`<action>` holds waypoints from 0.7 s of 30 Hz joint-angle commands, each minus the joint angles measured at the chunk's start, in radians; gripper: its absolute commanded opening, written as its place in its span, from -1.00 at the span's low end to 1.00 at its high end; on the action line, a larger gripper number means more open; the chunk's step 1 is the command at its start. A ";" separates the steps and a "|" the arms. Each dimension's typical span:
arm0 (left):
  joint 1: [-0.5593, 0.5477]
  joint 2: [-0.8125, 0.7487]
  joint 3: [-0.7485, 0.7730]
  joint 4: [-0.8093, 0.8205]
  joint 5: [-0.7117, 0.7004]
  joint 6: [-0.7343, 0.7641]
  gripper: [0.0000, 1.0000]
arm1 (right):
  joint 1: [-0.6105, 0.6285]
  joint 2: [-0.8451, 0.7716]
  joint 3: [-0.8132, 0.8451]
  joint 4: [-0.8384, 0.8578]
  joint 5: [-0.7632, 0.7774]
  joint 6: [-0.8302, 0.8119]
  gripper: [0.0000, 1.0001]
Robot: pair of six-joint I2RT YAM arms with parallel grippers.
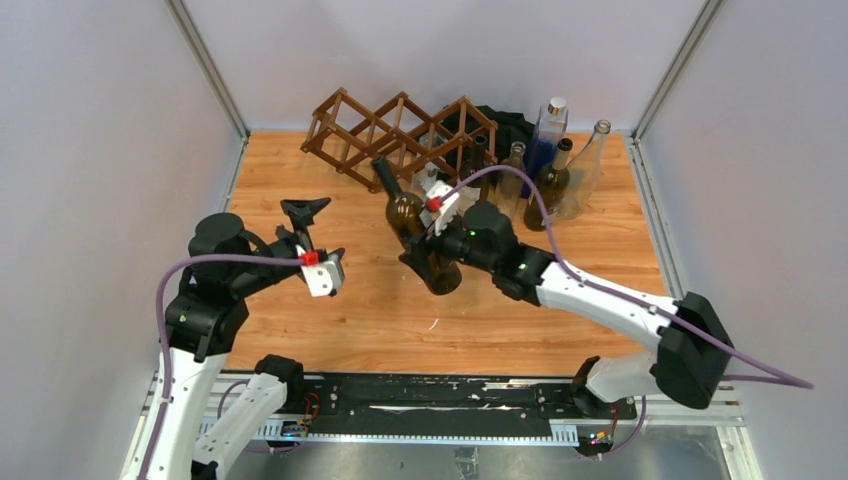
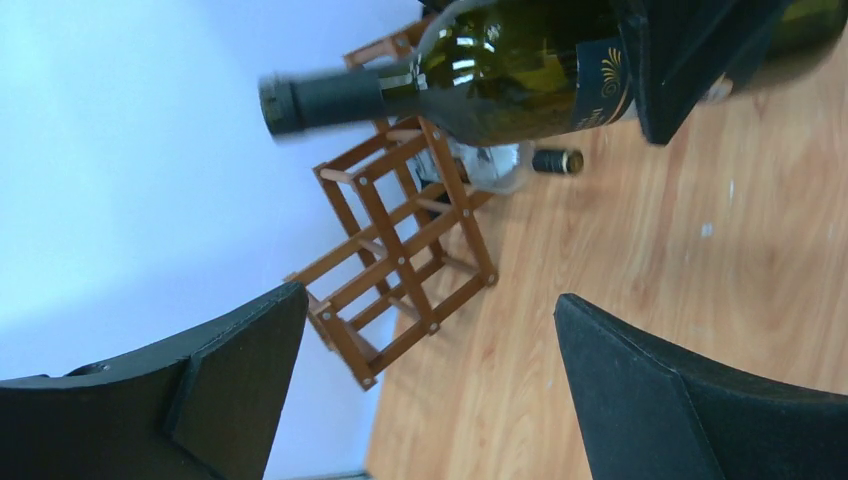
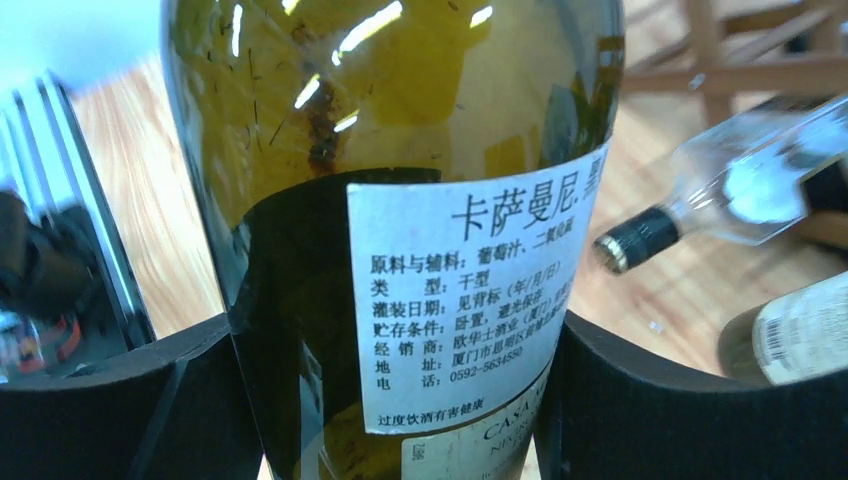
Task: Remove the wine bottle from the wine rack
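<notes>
**Bottle held in the right arm's grip, just near of the rack**

The wooden table (image 1: 300, 320) fills the floor of the white-walled booth, with both arms reaching out over it from the near edge. At its far side stands the wine rack (image 1: 400, 135), a dark brown lattice of diamond cells set slightly askew, its right end a little nearer than its left. To the right of it, at the far right of the table, a cluster of upright bottles (image 1: 550, 165) stands close together, some clear, some dark, one blue.

The wine bottle (image 1: 410, 215), dark green glass, lies on a slant just near of the rack. Its capped neck points far and left toward the lattice and its base points near. From above, the cap overlaps the rack's near edge, and I cannot tell whether the two touch.

The right gripper (image 1: 432, 245) has its two black fingers clamped on opposite sides of the bottle's body, across the white back label (image 3: 460, 300).

The left gripper (image 1: 322, 232) hangs over the left side of the table, its fingers spread wide with nothing between them, well apart from the bottle.

A small clear bottle (image 3: 740, 195) with a dark cap lies on its side beside the rack.
</notes>
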 commanded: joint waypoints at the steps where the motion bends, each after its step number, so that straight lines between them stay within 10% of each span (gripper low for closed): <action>1: -0.004 -0.006 -0.024 0.260 0.024 -0.534 1.00 | -0.028 -0.141 -0.033 0.348 0.051 0.150 -1.00; 13: -0.004 -0.050 -0.178 0.574 0.170 -1.281 1.00 | -0.014 -0.128 0.078 0.651 -0.003 0.453 -1.00; 21: -0.023 -0.022 -0.191 0.652 0.266 -1.386 1.00 | 0.084 -0.018 0.208 0.702 -0.021 0.434 -1.00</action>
